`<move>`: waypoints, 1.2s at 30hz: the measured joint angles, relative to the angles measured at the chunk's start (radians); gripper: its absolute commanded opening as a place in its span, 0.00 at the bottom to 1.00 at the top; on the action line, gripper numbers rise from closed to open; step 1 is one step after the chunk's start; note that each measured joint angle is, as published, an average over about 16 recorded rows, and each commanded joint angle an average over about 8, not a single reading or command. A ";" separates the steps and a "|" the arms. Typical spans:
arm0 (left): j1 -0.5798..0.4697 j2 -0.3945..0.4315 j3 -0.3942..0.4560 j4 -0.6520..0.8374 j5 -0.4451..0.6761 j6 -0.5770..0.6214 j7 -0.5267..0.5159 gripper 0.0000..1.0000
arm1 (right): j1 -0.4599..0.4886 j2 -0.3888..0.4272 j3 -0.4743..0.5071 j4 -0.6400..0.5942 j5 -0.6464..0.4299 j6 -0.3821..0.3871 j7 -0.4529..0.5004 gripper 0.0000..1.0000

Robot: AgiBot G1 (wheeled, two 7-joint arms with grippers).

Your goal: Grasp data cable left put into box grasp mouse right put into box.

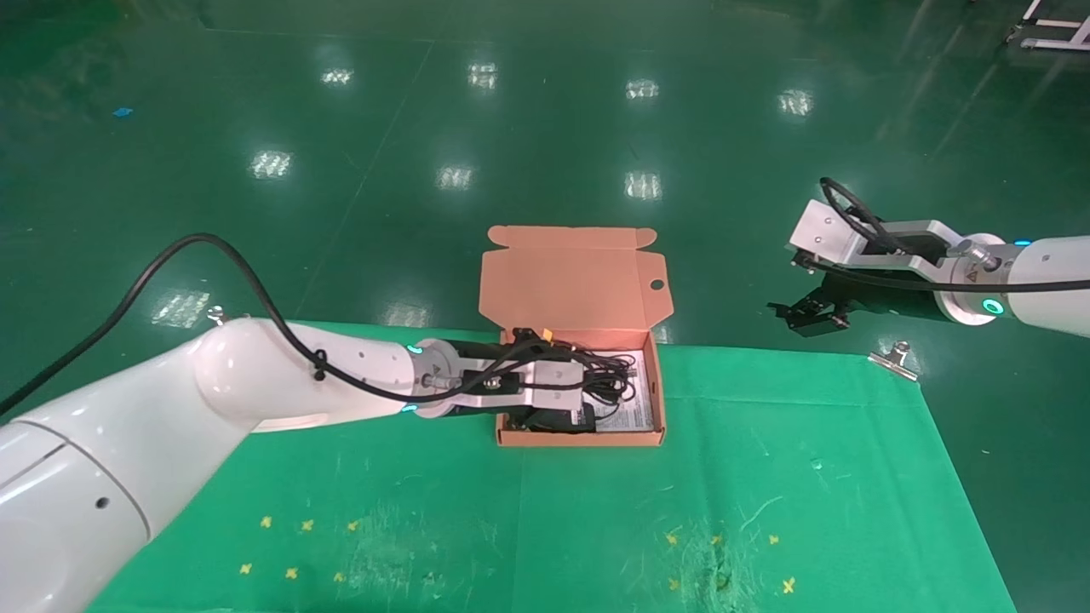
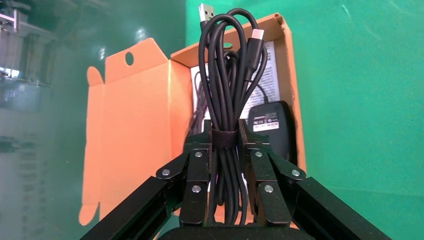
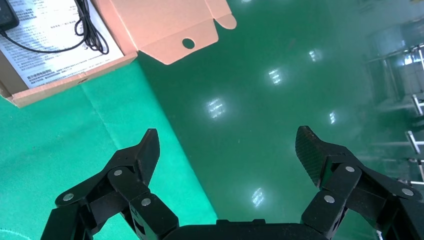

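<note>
The salmon-orange box (image 1: 579, 438) stands open at the far edge of the green mat, its lid (image 1: 570, 277) folded back. My left gripper (image 2: 224, 131) is over the box, shut on the data cable (image 2: 225, 95), a long black bundle with a strap and a silver plug. The mouse (image 2: 272, 127) lies label up inside the box beside the near wall, on the white sheet (image 2: 270, 60). Its thin cord (image 3: 87, 30) lies on the sheet too. My right gripper (image 3: 227, 142) is open and empty, held past the mat's far right edge (image 1: 805, 315).
The green mat (image 1: 766, 477) covers the table, with yellow marks near the front. Metal clips (image 1: 894, 358) hold the mat at its far corners. A shiny green floor lies beyond.
</note>
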 measured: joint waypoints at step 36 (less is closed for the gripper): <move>-0.020 -0.262 -0.162 -0.282 -0.076 0.121 -0.210 1.00 | 0.021 0.056 0.098 0.158 0.055 -0.121 -0.045 1.00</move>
